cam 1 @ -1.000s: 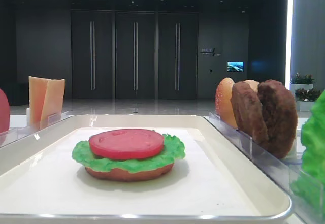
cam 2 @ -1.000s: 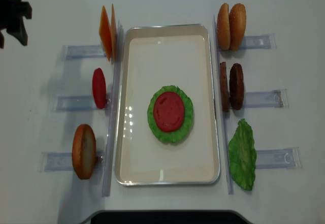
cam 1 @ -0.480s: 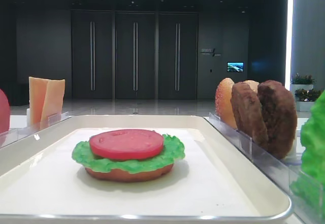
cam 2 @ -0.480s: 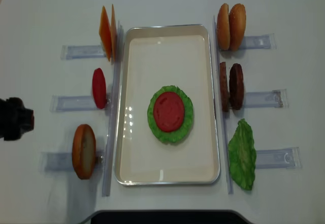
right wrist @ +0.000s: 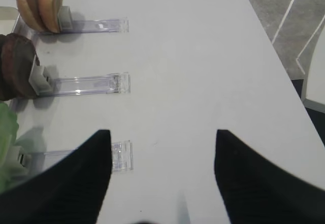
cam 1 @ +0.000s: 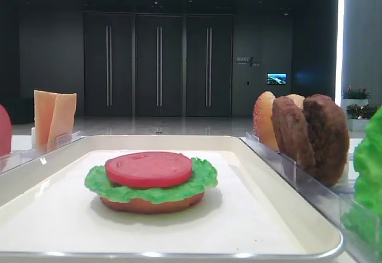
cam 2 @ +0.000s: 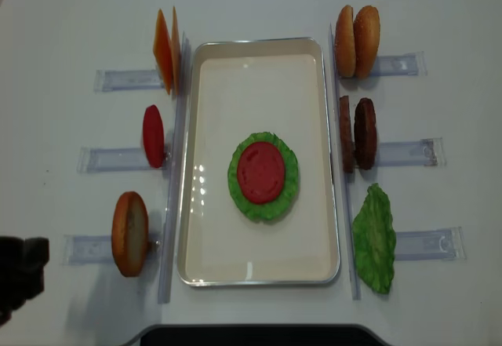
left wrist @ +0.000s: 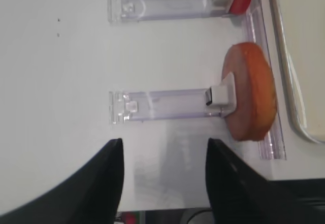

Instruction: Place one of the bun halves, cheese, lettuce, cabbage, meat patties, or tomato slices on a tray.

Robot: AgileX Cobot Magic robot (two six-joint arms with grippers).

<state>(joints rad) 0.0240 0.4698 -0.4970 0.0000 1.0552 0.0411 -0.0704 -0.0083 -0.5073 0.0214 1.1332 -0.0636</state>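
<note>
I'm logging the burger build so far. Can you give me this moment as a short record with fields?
tray: white, centre of table
stack on tray: tomato slice on lettuce on bun half
left holders: cheese, tomato slice, bun half
right holders: bun halves, meat patties, lettuce
left gripper: open, empty, near the left bun half
right gripper: open, empty

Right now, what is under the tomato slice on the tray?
A lettuce leaf lies under the tomato slice, and a bun half lies under the leaf. The tray floor beneath them is covered.
</note>
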